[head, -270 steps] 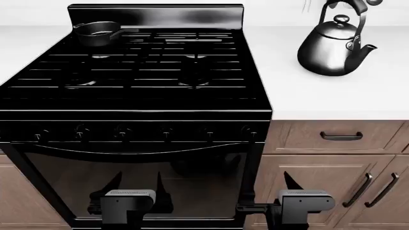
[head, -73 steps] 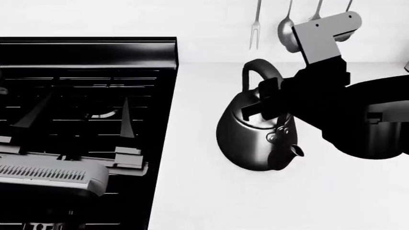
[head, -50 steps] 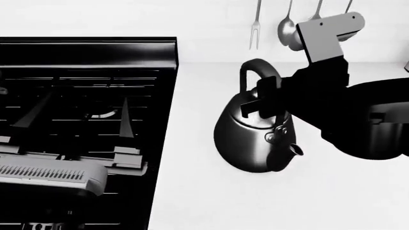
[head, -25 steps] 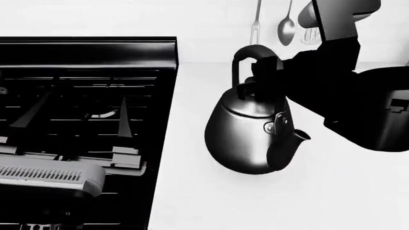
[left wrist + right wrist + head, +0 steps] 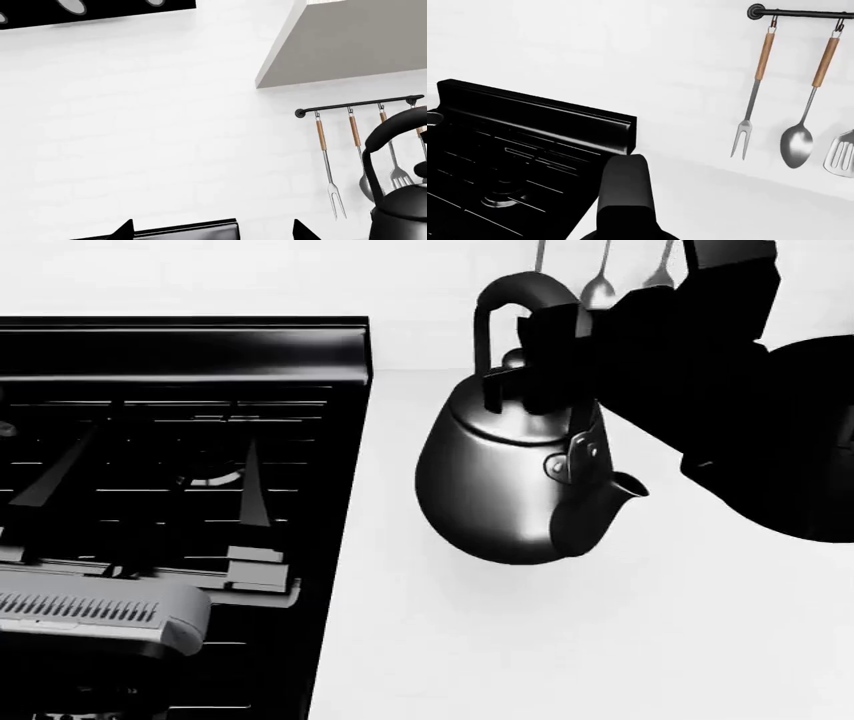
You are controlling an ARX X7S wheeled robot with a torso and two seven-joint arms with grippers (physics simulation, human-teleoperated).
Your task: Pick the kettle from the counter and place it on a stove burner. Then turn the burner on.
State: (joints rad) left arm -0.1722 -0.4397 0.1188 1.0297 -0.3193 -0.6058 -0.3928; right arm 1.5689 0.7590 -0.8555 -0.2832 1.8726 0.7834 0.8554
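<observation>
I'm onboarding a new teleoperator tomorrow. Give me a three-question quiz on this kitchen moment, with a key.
1. True or false: the glossy dark-grey metal kettle is held by its arched handle in the right gripper.
2. Which long-handled utensil hangs nearest the glossy black range on the black wall rail? A) two-pronged fork B) spoon C) slotted spatula
3. Fill in: the left gripper hovers over the range's black ____ bars.

Key: 1 true; 2 A, the two-pronged fork; 3 grate.
</observation>
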